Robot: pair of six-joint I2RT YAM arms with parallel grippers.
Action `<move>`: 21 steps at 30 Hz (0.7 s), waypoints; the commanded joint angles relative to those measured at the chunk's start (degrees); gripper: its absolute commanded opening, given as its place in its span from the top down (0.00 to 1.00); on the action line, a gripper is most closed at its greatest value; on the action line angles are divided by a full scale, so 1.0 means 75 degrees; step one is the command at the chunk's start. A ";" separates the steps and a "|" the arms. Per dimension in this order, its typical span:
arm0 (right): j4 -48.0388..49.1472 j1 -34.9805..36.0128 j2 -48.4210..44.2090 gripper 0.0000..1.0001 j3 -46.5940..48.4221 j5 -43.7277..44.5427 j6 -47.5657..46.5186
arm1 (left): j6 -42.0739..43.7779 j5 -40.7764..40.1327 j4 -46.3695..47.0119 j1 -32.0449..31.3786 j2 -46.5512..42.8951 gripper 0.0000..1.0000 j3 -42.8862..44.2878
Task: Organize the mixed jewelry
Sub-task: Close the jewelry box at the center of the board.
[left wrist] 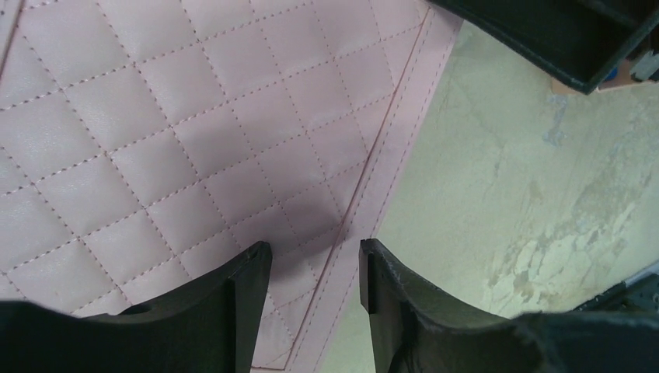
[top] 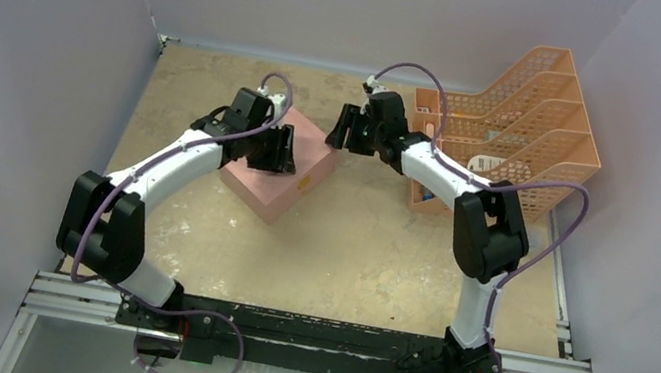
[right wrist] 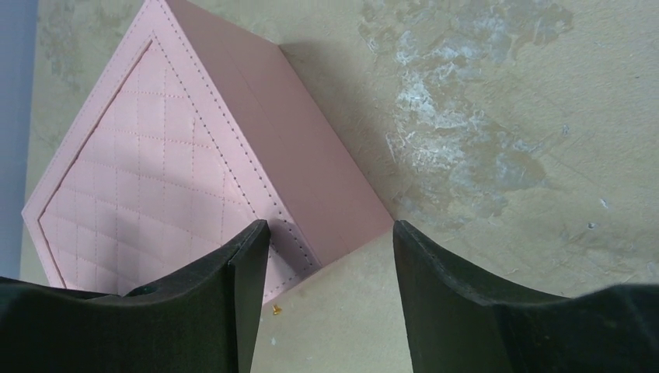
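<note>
Beige, scuffed tabletop [top: 376, 255], grey walls. Your items:

- One pink box [top: 289, 195], quilted lid shut, set cornerwise.
- One tiny gold clasp [right wrist: 276, 309], on the box's side.
- Your left gripper [left wrist: 315, 252]: over the lid's border, jaws parted, empty.
- Your right gripper [right wrist: 330, 229]: near the box corner, spread wide, empty.
- One orange tray stack [top: 521, 117], far right.
</note>
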 commanded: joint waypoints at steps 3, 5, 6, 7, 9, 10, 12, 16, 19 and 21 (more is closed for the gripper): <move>-0.0298 0.0088 -0.0063 0.49 -0.1741 0.0939 -0.0110 | -0.0565 -0.1719 -0.0862 -0.0750 0.1370 0.54 -0.1202; 0.0306 0.0086 -0.0248 0.51 -0.2285 0.0672 -0.0068 | -0.0777 -0.1941 -0.0841 -0.0906 0.1521 0.55 -0.1296; 0.0360 0.0082 -0.0342 0.52 -0.2441 0.0603 -0.0032 | -0.0840 -0.1957 -0.0839 -0.0943 0.1562 0.56 -0.1303; 0.0447 0.0083 -0.0422 0.52 -0.2467 0.0577 0.0003 | -0.0900 -0.1994 -0.0870 -0.0950 0.1558 0.57 -0.1287; 0.0338 0.0087 -0.0625 0.51 -0.2166 0.0410 0.0051 | -0.0933 -0.2058 -0.1019 -0.0948 0.1356 0.57 -0.1064; 0.0113 0.0082 -0.0741 0.51 -0.1908 0.0259 0.0125 | -0.0876 -0.2021 -0.1055 -0.0944 0.1190 0.57 -0.0873; -0.0164 0.0070 -0.1038 0.48 -0.1090 0.0365 0.0274 | -0.0720 -0.1828 -0.1120 -0.0929 0.0752 0.56 -0.0329; -0.0683 0.0058 -0.1746 0.43 0.0062 0.0953 0.0398 | -0.0485 -0.1643 -0.1425 -0.0889 -0.0242 0.52 0.1113; -0.0749 0.0058 -0.2842 0.39 -0.0206 0.1946 0.0521 | -0.0472 -0.1720 -0.1525 -0.0877 -0.1319 0.46 0.1743; -0.0734 0.0058 -0.3715 0.39 -0.0709 0.2790 0.0529 | -0.0483 -0.2019 -0.1550 -0.0880 -0.1986 0.39 0.1928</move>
